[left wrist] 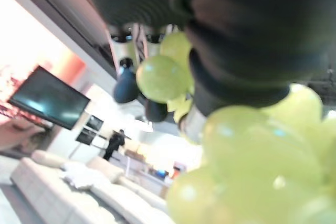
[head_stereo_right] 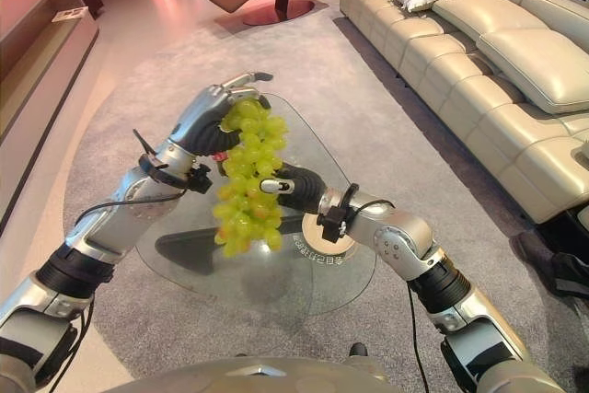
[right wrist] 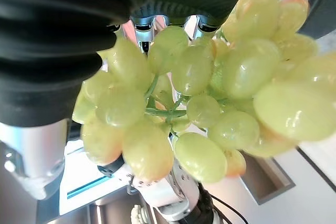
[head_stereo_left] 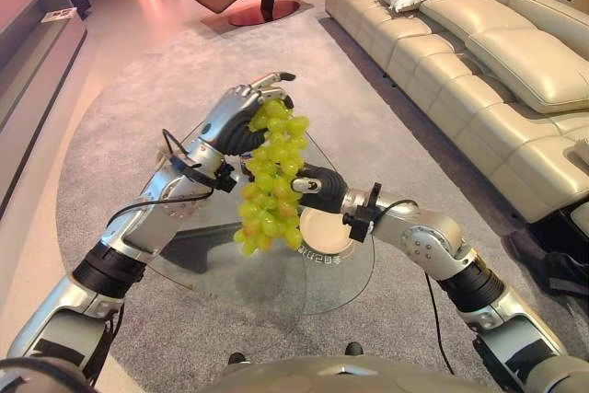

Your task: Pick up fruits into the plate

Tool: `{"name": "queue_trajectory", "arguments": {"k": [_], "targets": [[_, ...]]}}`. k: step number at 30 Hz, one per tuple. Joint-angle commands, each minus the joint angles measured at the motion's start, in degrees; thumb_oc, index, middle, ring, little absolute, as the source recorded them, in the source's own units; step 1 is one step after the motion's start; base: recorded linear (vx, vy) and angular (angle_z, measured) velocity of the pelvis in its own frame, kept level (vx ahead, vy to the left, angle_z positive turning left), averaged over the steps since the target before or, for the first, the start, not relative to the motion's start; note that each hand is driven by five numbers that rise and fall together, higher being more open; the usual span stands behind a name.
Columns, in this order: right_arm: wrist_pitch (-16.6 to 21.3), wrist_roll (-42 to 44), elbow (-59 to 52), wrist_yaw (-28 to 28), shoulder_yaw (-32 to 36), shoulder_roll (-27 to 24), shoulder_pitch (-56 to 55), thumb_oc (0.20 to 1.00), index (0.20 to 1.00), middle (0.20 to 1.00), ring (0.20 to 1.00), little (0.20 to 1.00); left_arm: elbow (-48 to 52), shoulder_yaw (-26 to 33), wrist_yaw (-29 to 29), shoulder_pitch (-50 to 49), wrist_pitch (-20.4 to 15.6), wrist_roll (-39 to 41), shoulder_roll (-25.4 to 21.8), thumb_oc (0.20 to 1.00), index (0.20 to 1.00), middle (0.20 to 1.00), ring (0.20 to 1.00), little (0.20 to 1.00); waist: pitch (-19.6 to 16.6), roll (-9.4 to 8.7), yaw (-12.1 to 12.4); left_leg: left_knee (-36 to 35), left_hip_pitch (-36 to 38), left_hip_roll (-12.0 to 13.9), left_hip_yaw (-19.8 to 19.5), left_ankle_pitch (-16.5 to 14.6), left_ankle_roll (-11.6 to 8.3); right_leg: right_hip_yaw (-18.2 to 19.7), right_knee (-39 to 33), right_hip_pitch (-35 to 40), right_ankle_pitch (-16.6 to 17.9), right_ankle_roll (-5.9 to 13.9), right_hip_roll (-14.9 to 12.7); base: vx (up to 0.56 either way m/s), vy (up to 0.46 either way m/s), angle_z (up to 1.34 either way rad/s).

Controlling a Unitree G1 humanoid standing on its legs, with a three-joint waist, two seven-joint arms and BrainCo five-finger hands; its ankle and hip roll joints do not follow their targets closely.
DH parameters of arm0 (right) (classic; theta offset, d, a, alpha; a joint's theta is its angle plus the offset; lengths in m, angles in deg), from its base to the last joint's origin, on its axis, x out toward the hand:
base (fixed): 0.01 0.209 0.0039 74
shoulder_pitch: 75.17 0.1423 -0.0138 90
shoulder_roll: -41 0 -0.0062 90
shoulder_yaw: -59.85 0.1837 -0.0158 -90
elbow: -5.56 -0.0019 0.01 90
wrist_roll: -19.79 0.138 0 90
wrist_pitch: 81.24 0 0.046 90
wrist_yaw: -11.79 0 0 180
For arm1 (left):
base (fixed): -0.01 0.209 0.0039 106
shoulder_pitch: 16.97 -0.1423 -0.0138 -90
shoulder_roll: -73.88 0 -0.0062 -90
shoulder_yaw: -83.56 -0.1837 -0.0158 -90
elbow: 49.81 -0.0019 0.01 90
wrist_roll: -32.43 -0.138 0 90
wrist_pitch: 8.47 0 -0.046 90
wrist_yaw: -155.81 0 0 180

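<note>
The left hand [head_stereo_left: 241,109] is raised above the bench with its fingers and thumb curled round the top of a long bunch of pale green grapes [head_stereo_left: 271,181], which hangs free below it. The right hand [head_stereo_left: 317,186] reaches in from the side at the middle of the bunch; its own wrist view has grapes pressed close against the palm, but whether its fingers are closed on them I cannot tell. Just on the near side of the right wrist, near the bench's right edge, sits the small round white plate [head_stereo_left: 324,232] on the clear glass top of the rounded triangular bench [head_stereo_left: 276,292]. The bunch hangs above the bench a little to the left of the plate, not yet over it. To do this step well, I judge the left hand should carry the bunch sideways until its lowest grapes are over the plate's middle, then lower slowly so the grapes fold down onto the plate. The bunch looks longer than the plate is wide, so the right hand steadying it would help keep grapes from spilling onto the glass.
</note>
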Motion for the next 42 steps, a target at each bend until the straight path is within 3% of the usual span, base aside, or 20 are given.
{"name": "queue_trajectory", "arguments": {"k": [1, 5, 13, 14, 15, 22, 36, 37, 38, 42], "targets": [[2.4, 1.9, -3.7, -1.2, -2.9, 5.2, 6.5, 1.000, 1.000, 1.000, 1.000, 1.000, -2.6, -1.3, -0.3, 11.6, 1.6, 0.7, 1.2, 0.200, 0.200, 0.200, 0.200, 0.200, -0.9, -1.60, -0.2, 2.4, -0.2, -0.1, -0.1, -6.6, 1.17, -2.1, 2.5, 1.8, -4.0, 2.56, -3.8, 0.01, -0.001, -0.06], [2.5, 2.4, -3.1, 0.8, -4.0, 7.5, 7.6, 1.000, 1.000, 1.000, 1.000, 1.000, -4.2, -3.4, 1.1, 12.4, 4.9, -0.7, 3.6, 0.200, 0.200, 0.200, 0.200, 0.200, -1.0, -1.57, -0.3, 2.5, -0.2, -0.3, 0.0, -6.8, 1.34, -1.6, 2.3, 1.7, -3.9, 2.65, -3.8, 0.00, -0.001, -0.05], [1.8, 4.5, -2.4, 2.3, -6.5, 10.2, 8.1, 1.000, 1.000, 1.000, 1.000, 1.000, -6.8, -7.1, 2.8, 12.6, 7.1, -4.8, 6.7, 0.200, 0.200, 0.200, 0.200, 0.200, -0.8, -1.60, -0.6, 2.6, -0.1, -0.4, 0.5, -6.9, 1.62, -1.3, 2.2, 1.4, -3.8, 2.73, -3.8, -0.01, 0.004, -0.02], [1.9, 4.6, -2.4, 2.5, -6.6, 10.3, 8.2, 0.520, 0.520, 0.520, 0.520, 0.520, -6.9, -7.2, 2.9, 12.6, 7.3, -5.0, 6.9, 0.200, 0.200, 0.200, 0.200, 0.200, -0.8, -1.60, -0.6, 2.6, -0.1, -0.4, 0.5, -6.9, 1.62, -1.3, 2.2, 1.4, -3.8, 2.73, -3.8, 0.00, 0.000, 0.00], [2.3, 4.8, -2.4, 3.7, -6.9, 10.8, 8.0, 0.200, 0.200, 0.200, 0.200, 0.200, -7.3, -7.8, 2.7, 12.8, 7.3, -4.9, 7.0, 0.200, 0.200, 0.200, 0.200, 0.200, -0.7, -1.62, -0.6, 2.7, -0.1, -0.4, 0.4, -7.0, 1.64, -1.1, 2.3, 1.4, -3.9, 2.69, -3.7, 0.00, 0.000, 0.00], [2.0, 5.1, -0.9, 5.8, -6.7, 11.7, 6.9, 0.200, 0.200, 0.200, 0.200, 0.200, -8.9, -8.4, 2.3, 11.8, 9.7, -6.1, 9.2, 0.200, 0.200, 0.200, 0.200, 0.200, -0.4, -1.64, -0.8, 2.5, 0.2, -0.2, 0.7, -6.8, 1.70, -1.2, 2.5, 1.6, -4.1, 2.70, -3.6, 0.00, 0.000, 0.00], [3.2, 6.4, -0.1, 7.0, -2.9, 8.8, 0.8, 0.200, 0.200, 0.200, 0.200, 0.200, -9.8, -4.5, 2.8, 6.2, 12.6, -3.8, 6.5, 0.200, 0.200, 0.200, 0.200, 0.200, 1.3, -1.69, 0.0, 1.9, -0.8, -0.8, -0.4, -6.2, 1.96, -2.5, 3.0, 1.4, -4.9, 2.12, -3.1, 0.00, 0.000, 0.00], [3.4, 6.5, 0.1, 7.3, -2.4, 8.5, 0.3, 0.200, 0.200, 0.200, 0.200, 0.200, -9.9, -4.2, 2.7, 5.7, 12.9, -3.0, 6.4, 0.715, 0.715, 0.715, 0.715, 0.715, 1.3, -1.68, 0.0, 1.8, -0.8, -0.9, -0.5, -6.2, 1.97, -2.6, 2.9, 1.5, -4.9, 2.10, -3.0, 0.00, 0.000, 0.00], [3.5, 6.4, 0.2, 7.4, -2.1, 8.4, -0.1, 0.200, 0.200, 0.200, 0.200, 0.200, -9.9, -4.0, 2.7, 5.3, 12.7, -2.6, 6.4, 1.000, 1.000, 1.000, 1.000, 1.000, 1.4, -1.67, 0.1, 1.8, -0.8, -0.9, -0.5, -6.2, 2.01, -2.6, 2.9, 1.5, -4.9, 2.09, -3.0, 0.00, 0.000, 0.00], [5.0, 4.7, 2.3, 6.3, 1.8, 6.1, -3.3, 0.200, 0.200, 0.200, 0.200, 0.200, -10.9, -1.3, -0.2, 1.6, 11.9, -2.0, 5.7, 1.000, 1.000, 1.000, 1.000, 1.000, 2.5, -1.77, 0.5, 2.0, -2.2, -1.2, -1.1, -6.1, 2.06, -2.9, 3.2, 0.6, -5.1, 1.97, -2.9, -0.06, 0.012, 0.04]]}}
